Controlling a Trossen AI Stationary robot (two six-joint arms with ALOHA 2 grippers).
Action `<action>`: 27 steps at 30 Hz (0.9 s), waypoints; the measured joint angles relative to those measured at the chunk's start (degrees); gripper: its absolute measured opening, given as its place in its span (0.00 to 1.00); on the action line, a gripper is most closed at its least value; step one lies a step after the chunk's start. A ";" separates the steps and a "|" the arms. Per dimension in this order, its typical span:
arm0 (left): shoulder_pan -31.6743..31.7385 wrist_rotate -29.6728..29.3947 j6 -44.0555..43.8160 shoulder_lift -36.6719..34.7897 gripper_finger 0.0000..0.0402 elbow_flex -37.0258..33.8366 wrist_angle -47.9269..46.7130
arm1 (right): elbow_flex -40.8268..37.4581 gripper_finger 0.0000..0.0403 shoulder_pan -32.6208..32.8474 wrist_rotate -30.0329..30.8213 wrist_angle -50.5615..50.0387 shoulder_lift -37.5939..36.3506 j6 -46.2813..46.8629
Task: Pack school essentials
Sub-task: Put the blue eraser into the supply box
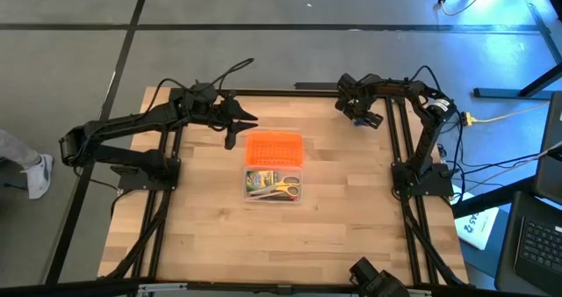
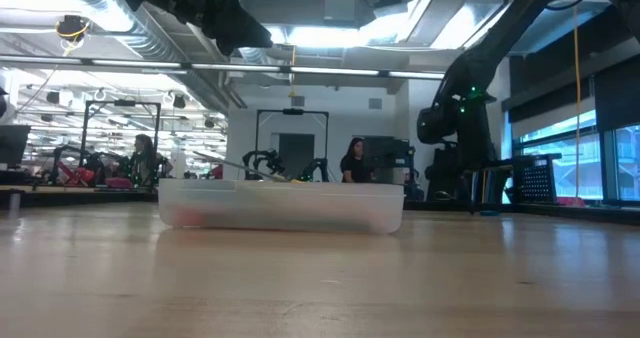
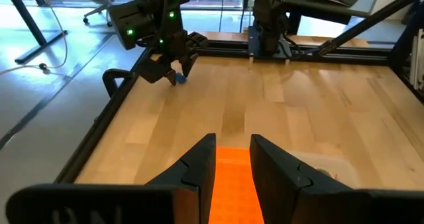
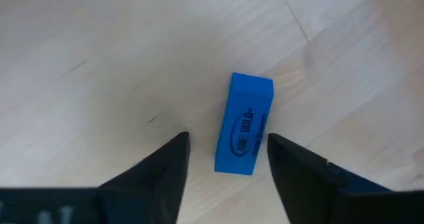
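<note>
A small blue eraser (image 4: 244, 124) lies flat on the wood at the table's far right. My right gripper (image 4: 228, 151) points straight down over it, open, one finger on each long side; a strip of wood shows beside one finger, and the other is very close. The left wrist view shows the eraser (image 3: 179, 79) under that gripper (image 3: 173, 71). At the table's middle a clear box (image 1: 272, 197) holds the green-yellow crayon box (image 1: 260, 182) and yellow-handled scissors (image 1: 286, 189). Its orange lid (image 1: 274, 148) lies open on the far side. My left gripper (image 1: 230, 141) hangs high beside the lid, fingers slightly apart and holding nothing.
Black frame rails (image 1: 393, 148) run along the table's left and right sides and far edge, close to my right gripper. Bare wood (image 1: 342, 227) lies between the box and the near and right edges. People (image 2: 352, 160) sit in the room beyond the table.
</note>
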 joint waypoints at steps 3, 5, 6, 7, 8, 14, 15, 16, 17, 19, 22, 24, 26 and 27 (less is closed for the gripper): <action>0.00 -0.01 -0.68 0.00 0.21 0.00 0.00 | 0.00 0.43 0.00 0.43 0.25 0.07 0.00; 0.00 -0.01 -0.70 0.00 0.21 -0.02 0.00 | 0.00 0.39 0.02 0.71 0.26 0.07 -0.04; 0.00 -0.01 -0.70 0.00 0.21 -0.02 0.00 | 0.00 0.38 0.02 0.72 0.21 0.07 -0.07; 0.00 0.01 -0.68 0.00 0.21 0.00 0.00 | 0.00 0.37 0.02 0.85 0.15 0.10 -0.15; 0.00 -0.01 -0.69 0.00 0.21 -0.01 0.00 | 0.00 0.37 0.02 0.93 0.11 0.11 -0.17; 0.00 -0.01 -0.68 0.00 0.21 -0.02 0.00 | -0.04 0.36 0.02 1.26 -0.18 0.11 -0.60; 0.00 -0.01 -0.68 0.00 0.21 -0.02 0.00 | -0.04 0.36 0.02 1.30 -0.18 0.13 -0.63; 0.00 -0.01 -0.68 0.00 0.21 -0.01 0.00 | -0.04 0.35 0.02 1.34 -0.17 0.13 -0.63; 0.00 -0.01 -0.68 0.00 0.21 -0.02 0.00 | -0.04 0.33 0.02 1.36 -0.13 0.15 -0.58; 0.00 -0.01 -0.68 0.00 0.21 -0.02 0.00 | -0.07 0.30 0.02 1.40 0.01 0.15 -0.37; 0.00 -0.01 -0.68 0.00 0.21 0.00 0.00 | -0.07 0.26 0.02 1.45 0.17 0.15 -0.35; 0.00 -0.01 -0.68 0.00 0.21 -0.01 0.00 | -0.09 0.24 0.02 1.47 0.19 0.15 -0.37; 0.00 -0.01 -0.68 0.00 0.21 -0.01 0.00 | -0.09 0.24 0.02 1.49 0.23 0.15 -1.41; 0.00 -0.01 -0.68 0.00 0.21 -0.02 0.00 | -0.09 0.24 0.02 1.52 0.23 0.15 -2.29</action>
